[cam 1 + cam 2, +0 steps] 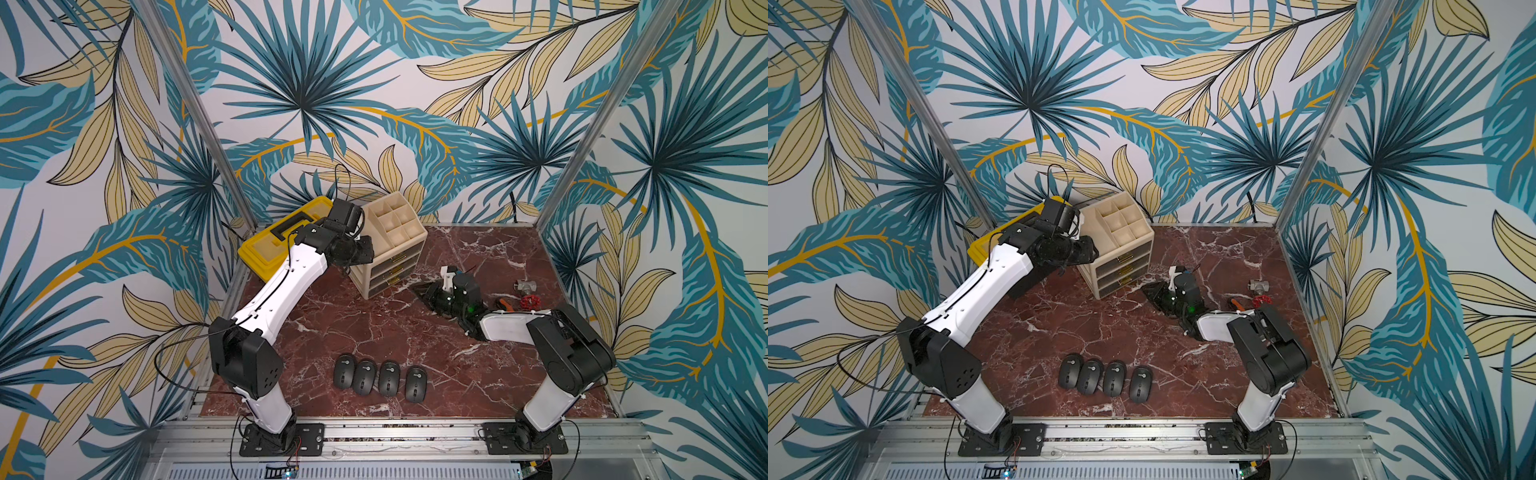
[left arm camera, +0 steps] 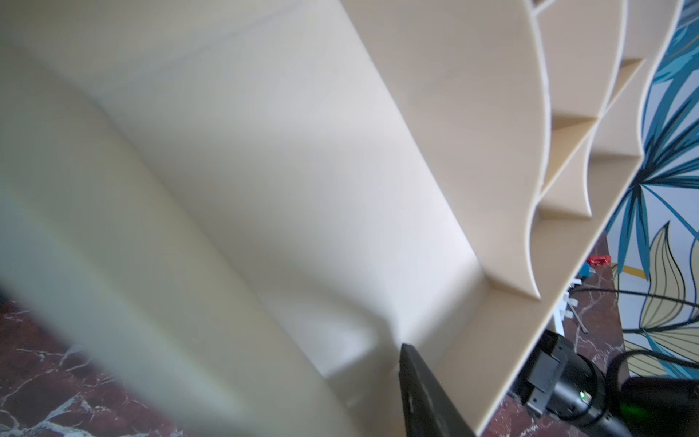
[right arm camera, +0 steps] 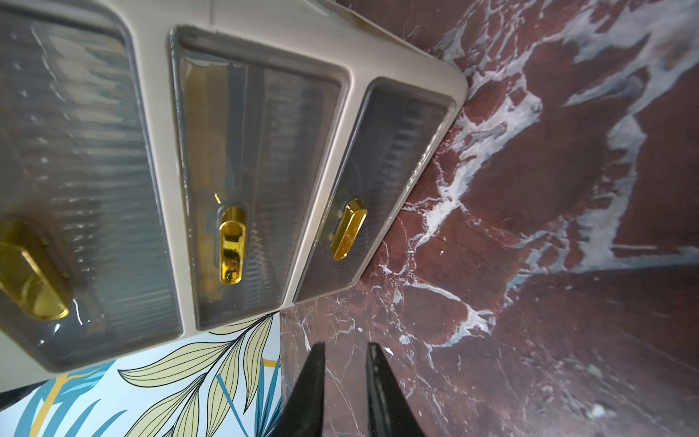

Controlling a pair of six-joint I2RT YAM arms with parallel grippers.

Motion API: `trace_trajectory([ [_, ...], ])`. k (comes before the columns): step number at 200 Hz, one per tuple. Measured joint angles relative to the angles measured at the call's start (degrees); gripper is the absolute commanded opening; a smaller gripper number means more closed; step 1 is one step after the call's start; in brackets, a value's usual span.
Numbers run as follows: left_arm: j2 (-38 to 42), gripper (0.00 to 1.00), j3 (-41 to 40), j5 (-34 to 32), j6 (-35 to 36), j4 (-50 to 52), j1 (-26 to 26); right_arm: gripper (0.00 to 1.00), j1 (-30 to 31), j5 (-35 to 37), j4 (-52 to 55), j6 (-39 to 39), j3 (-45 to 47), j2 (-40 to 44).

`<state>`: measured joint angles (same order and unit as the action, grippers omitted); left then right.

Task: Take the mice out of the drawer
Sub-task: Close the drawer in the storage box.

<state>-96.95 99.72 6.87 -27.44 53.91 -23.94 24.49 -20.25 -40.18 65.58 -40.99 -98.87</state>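
Observation:
Several dark grey mice [image 1: 389, 378] [image 1: 1114, 378] lie side by side near the table's front edge in both top views. The beige drawer unit [image 1: 395, 266] [image 1: 1121, 266] stands at the back. Its three translucent drawers [image 3: 264, 170] with gold handles [image 3: 231, 246] are all pushed in, and I cannot make out what is inside. My right gripper [image 3: 346, 346] [image 1: 417, 289] hovers low in front of the drawers, narrowly open and empty. My left gripper [image 1: 365, 249] is against the unit's left side. Only one black finger [image 2: 416, 378] shows, touching the beige wall.
A yellow toolbox [image 1: 282, 237] sits behind the left arm in the back left corner. A red-handled metal valve [image 1: 528, 297] and an orange-handled tool [image 1: 505, 305] lie at the right, behind the right arm. Metal frame posts mark the table's back corners.

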Motion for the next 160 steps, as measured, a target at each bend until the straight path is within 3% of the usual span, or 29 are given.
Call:
trace_trajectory([
  [67, 3.2, 0.37, 0.0, 2.8, -0.5, 2.0, 0.0, 0.22, 0.0, -1.0, -2.6, 0.9, 2.2, 0.8],
  [87, 3.1, 0.47, 0.0, 2.8, -0.5, 2.3, 0.0, 0.22, 0.0, -1.2, -2.9, 1.0, 2.5, 0.8],
  [129, 3.1, 0.53, 0.0, 2.1, -0.6, 2.2, 0.0, 0.22, 0.0, -1.2, -2.9, 1.0, 2.8, 1.5],
  [160, 3.2, 0.56, 1.4, -2.8, 1.9, 3.4, 0.3, 0.22, 0.0, -1.2, -2.8, 0.6, 3.0, 2.1],
])
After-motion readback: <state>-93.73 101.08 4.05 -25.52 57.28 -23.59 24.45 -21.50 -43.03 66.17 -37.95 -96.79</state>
